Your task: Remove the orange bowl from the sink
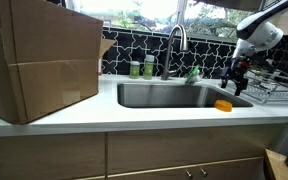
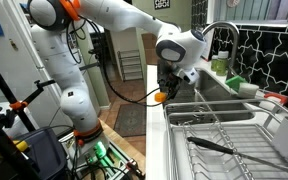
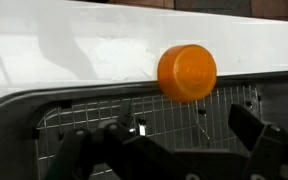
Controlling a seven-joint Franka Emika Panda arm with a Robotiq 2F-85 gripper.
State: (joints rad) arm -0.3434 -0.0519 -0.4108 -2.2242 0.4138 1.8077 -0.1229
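The orange bowl (image 1: 223,105) lies upside down on the white counter at the sink's front right rim. It also shows in an exterior view (image 2: 160,97) and in the wrist view (image 3: 187,72). The steel sink (image 1: 154,96) has a wire grid on its floor (image 3: 94,125). My gripper (image 1: 232,86) hangs just above and behind the bowl, over the sink's right end. Its fingers (image 3: 184,135) are spread open with nothing between them. It is seen beside the bowl in an exterior view (image 2: 168,88).
A big cardboard box (image 1: 39,60) stands on the counter beside the sink. A faucet (image 1: 176,42), two green bottles (image 1: 142,69) and a green sponge (image 1: 194,73) are behind the sink. A wire dish rack (image 2: 229,135) holds a black utensil (image 2: 219,146).
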